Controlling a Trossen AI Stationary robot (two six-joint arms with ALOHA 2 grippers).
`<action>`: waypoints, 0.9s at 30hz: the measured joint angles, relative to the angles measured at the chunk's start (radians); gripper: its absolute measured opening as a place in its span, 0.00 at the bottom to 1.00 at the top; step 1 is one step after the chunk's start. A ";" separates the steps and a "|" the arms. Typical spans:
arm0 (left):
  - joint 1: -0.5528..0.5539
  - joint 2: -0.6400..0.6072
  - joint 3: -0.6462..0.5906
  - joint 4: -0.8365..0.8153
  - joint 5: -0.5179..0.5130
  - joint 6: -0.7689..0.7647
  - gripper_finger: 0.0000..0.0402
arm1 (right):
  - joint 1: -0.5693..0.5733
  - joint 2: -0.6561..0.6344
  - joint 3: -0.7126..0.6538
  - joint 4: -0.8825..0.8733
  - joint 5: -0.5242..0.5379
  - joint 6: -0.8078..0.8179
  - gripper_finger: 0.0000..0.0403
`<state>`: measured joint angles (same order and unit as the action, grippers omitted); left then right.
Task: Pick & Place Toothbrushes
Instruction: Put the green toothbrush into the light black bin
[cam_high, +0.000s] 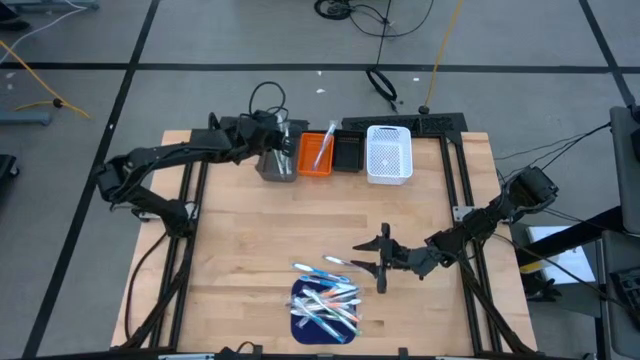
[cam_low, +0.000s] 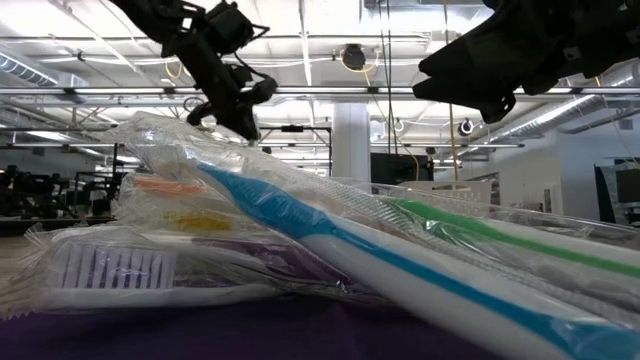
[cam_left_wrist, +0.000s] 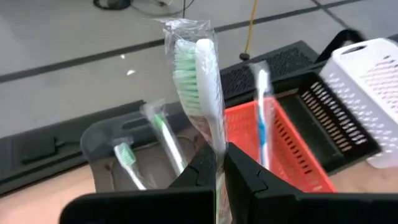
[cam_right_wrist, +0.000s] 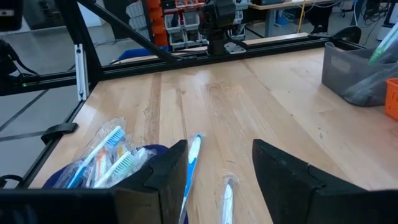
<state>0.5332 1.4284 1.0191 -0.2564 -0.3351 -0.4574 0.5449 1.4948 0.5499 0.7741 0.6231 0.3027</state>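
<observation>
An open-plan lab: exposed ceiling pipes (cam_low: 320, 92), taped floor (cam_high: 200, 40), loose cables (cam_high: 380, 20), equipment racks (cam_right_wrist: 180, 18).

Four bins (cam_high: 337, 153) (grey, orange, black, white) along the table's (cam_high: 240, 235) far edge; blue mat (cam_high: 310, 322) near.

Wrapped toothbrushes (cam_high: 327, 303) lie heaped on the dark blue mat (cam_high: 300, 326), two loose just beyond it, others standing in bins.
</observation>
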 joint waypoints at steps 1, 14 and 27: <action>0.005 0.010 0.000 -0.002 0.000 -0.008 0.01 | 0.000 0.000 0.000 0.000 0.000 0.000 0.42; 0.035 0.058 0.000 -0.010 0.084 -0.062 0.04 | 0.000 0.000 0.000 -0.001 0.000 0.000 0.42; 0.035 0.058 0.000 -0.103 0.072 -0.106 0.06 | 0.000 0.000 0.000 -0.001 0.000 0.000 0.42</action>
<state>0.5682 1.4864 1.0187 -0.3594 -0.2626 -0.5632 0.5449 1.4948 0.5499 0.7727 0.6231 0.3027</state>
